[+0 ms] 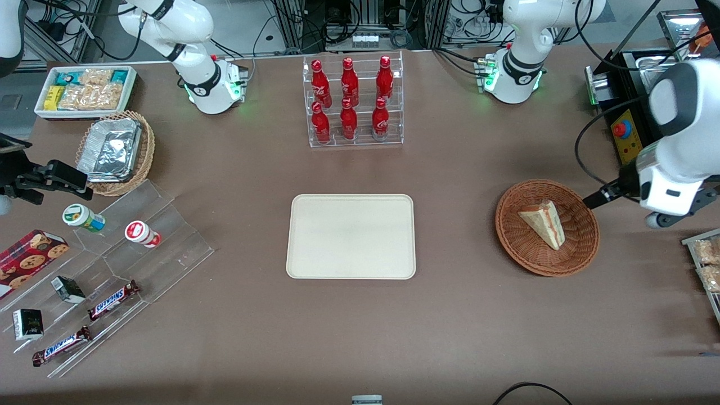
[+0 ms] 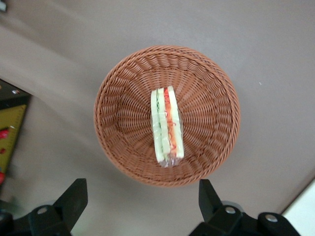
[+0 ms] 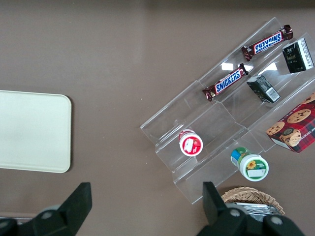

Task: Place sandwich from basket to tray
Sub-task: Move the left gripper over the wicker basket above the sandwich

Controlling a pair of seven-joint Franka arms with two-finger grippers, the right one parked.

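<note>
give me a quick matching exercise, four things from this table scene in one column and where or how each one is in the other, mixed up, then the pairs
Things:
1. sandwich
2. tray
3. hand
4. cola bottles

Places or states:
A. standing in a clear tiered rack
B. lying on its side in the basket
C. bare, flat on the table
D. open, above the table beside the basket's rim

Pairs: 1-B, 2-C, 3-D, 4-A
</note>
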